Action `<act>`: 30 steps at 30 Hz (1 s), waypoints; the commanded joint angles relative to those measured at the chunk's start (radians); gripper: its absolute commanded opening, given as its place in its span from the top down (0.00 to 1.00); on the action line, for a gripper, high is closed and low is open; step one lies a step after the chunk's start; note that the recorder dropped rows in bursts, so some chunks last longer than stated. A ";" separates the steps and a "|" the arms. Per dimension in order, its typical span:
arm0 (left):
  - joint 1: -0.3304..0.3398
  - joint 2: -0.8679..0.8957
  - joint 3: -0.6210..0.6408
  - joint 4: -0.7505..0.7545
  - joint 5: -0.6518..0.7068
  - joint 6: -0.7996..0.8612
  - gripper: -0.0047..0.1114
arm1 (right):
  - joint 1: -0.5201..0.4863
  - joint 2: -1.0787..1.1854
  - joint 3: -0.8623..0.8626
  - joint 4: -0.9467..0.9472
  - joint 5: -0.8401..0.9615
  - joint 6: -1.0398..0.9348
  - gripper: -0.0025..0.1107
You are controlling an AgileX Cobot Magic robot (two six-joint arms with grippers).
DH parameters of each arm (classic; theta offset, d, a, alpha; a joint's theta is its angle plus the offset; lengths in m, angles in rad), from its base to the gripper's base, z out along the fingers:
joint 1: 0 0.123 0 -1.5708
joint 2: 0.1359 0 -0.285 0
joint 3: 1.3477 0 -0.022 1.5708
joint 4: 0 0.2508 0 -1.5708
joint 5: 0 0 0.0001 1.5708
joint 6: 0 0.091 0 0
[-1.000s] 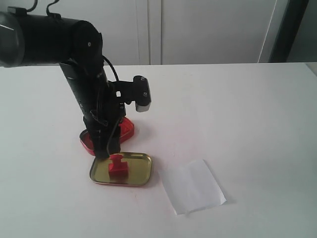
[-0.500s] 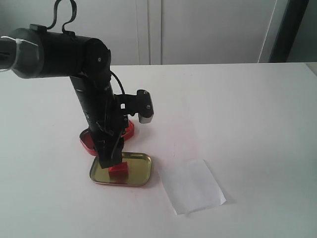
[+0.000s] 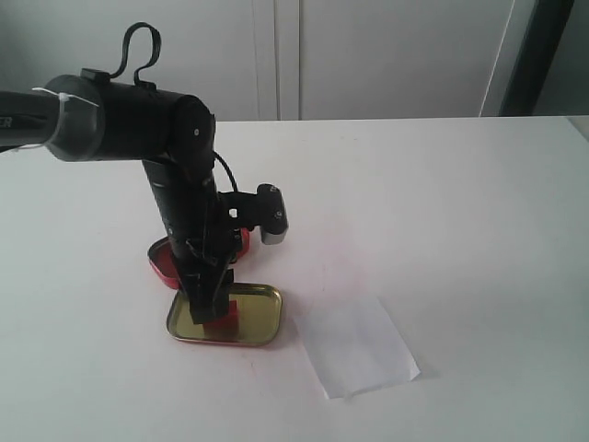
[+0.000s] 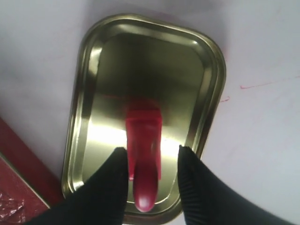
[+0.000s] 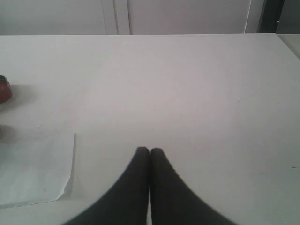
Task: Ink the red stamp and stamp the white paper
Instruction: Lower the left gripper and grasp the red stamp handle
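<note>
Left pincer (image 4: pixel 152 152) apart astride red stamp (image 4: pixel 143 124) in gold tin (image 4: pixel 216 75), red tin (image 3: pixel 162 263) beside, right pincer (image 5: pixel 149 151) together

One red stamp (image 3: pixel 225 319). Two tins: one gold tin (image 3: pixel 264 318) and one red tin (image 3: pixel 164 263), the red at eleven o'clock of the gold. One white paper (image 3: pixel 359 348), at three o'clock of the gold tin. Two hands: one left hand (image 4: pixel 153 151), one right hand (image 5: pixel 149 151). One worktop (image 3: pixel 442 203).
</note>
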 commanded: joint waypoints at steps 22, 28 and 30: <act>-0.005 0.038 -0.004 -0.026 -0.021 0.000 0.60 | -0.006 -0.005 0.006 0.001 -0.014 -0.002 0.98; -0.005 0.038 -0.004 -0.009 -0.021 0.000 0.67 | -0.006 -0.005 0.006 0.001 -0.014 -0.002 0.98; -0.005 0.038 -0.004 -0.005 -0.021 0.000 0.76 | -0.006 -0.005 0.006 0.001 -0.014 -0.002 0.98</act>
